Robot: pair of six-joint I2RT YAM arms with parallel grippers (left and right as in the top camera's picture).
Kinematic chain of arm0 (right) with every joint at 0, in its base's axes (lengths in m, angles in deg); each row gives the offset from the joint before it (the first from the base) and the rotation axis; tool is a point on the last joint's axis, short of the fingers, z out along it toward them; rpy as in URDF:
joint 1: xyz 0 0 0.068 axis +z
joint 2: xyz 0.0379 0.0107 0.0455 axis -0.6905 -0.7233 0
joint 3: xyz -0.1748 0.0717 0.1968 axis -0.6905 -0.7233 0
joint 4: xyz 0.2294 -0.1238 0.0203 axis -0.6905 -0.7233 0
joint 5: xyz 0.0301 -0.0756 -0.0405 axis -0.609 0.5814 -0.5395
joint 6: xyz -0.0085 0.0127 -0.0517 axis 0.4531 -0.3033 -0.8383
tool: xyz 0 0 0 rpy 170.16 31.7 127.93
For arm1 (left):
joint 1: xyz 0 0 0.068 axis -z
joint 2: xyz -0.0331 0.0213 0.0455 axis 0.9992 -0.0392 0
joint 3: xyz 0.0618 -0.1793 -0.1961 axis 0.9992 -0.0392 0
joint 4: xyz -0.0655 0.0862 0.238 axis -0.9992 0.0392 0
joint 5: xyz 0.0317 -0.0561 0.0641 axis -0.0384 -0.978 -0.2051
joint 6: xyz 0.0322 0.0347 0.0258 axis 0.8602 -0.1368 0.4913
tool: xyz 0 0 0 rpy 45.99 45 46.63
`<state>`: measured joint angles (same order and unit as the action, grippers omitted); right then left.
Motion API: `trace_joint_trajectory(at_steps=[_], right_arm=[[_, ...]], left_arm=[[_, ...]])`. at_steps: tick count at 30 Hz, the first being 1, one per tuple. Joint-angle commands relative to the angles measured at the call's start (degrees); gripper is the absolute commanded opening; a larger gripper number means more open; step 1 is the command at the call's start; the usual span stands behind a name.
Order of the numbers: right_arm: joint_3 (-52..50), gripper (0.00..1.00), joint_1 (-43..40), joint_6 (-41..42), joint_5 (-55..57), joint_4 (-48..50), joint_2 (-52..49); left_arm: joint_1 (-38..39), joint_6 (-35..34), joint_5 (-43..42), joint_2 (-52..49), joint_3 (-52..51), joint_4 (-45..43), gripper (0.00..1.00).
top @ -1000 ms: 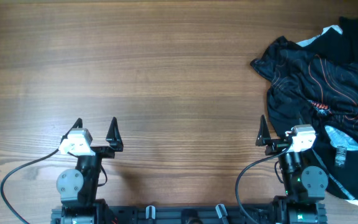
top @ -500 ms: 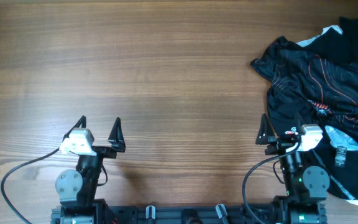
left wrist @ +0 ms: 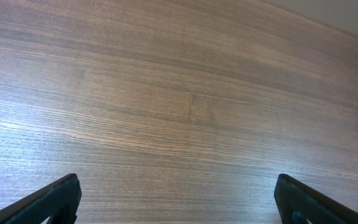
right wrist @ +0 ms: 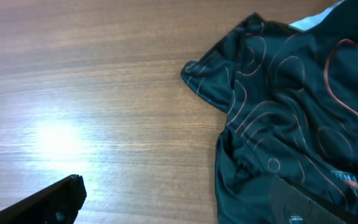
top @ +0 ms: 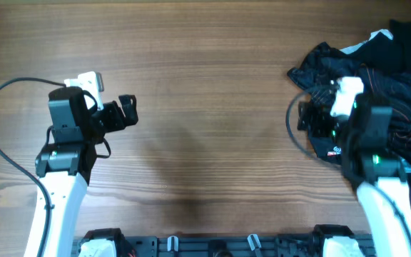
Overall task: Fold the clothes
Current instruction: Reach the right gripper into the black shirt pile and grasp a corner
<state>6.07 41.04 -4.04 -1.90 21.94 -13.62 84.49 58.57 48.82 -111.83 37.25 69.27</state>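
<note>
The black jersey (top: 398, 93) with thin orange contour lines lies crumpled at the table's right side. It also shows in the right wrist view (right wrist: 291, 93), with a sleeve corner pointing left. My right gripper (top: 305, 116) is open and hovers over the jersey's left edge. In its wrist view the gripper (right wrist: 179, 205) has one finger over bare wood and the other finger (right wrist: 316, 202) over the cloth. My left gripper (top: 129, 111) is open and empty above bare table at the left, with only wood between the jaws in the left wrist view (left wrist: 185, 205).
A plain black garment with white trim (top: 405, 28) lies at the far right corner, partly under the jersey. The wooden table (top: 205, 86) stretches between the two arms. The arm bases stand at the front edge.
Both arms have left their rest pose at the front edge and swung toward the far side. The right gripper has come over the jersey's left edge.
</note>
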Motion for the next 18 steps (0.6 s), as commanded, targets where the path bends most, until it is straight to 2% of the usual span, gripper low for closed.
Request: trace_joint_trajectory(at_steps=[1,3,5,7,9,11,12,17,18], right_arm=[[2.5,1.0,0.3,-1.7,1.5,1.0,-7.1],[2.5,1.0,0.3,-1.5,7.0,3.3,-11.7],[2.5,0.99,0.3,-1.5,7.1,8.9,-17.1],[2.5,0.94,0.3,-1.6,6.6,16.0,-23.2],[2.5,0.79,0.3,-0.9,7.9,19.5,-29.7],[2.5,0.76,0.3,6.1,12.7,18.1,-33.8],[2.5,0.69,0.3,8.0,14.1,16.8,-35.3],[2.4,0.4,0.3,8.0,16.8,12.0,-36.7],[2.1,0.29,0.3,8.0,16.8,10.3,-36.7]], left_arm=[[0.4,-0.1,-2.0,0.3,1.6,0.9,1.0],[0.4,-0.1,-2.0,0.5,1.6,1.0,1.0],[0.4,-0.1,-2.0,0.5,1.6,0.7,1.0],[0.4,-0.1,-2.0,0.5,1.6,0.4,1.0],[0.4,-0.1,-2.0,0.3,1.6,0.4,1.0],[0.4,-0.1,-2.0,0.1,1.6,0.4,1.0],[0.4,-0.1,-2.0,-0.2,1.6,0.4,1.0],[0.4,-0.2,-2.0,-0.3,1.6,0.4,1.0],[0.4,-0.2,-2.0,-0.3,1.6,0.7,1.0]])
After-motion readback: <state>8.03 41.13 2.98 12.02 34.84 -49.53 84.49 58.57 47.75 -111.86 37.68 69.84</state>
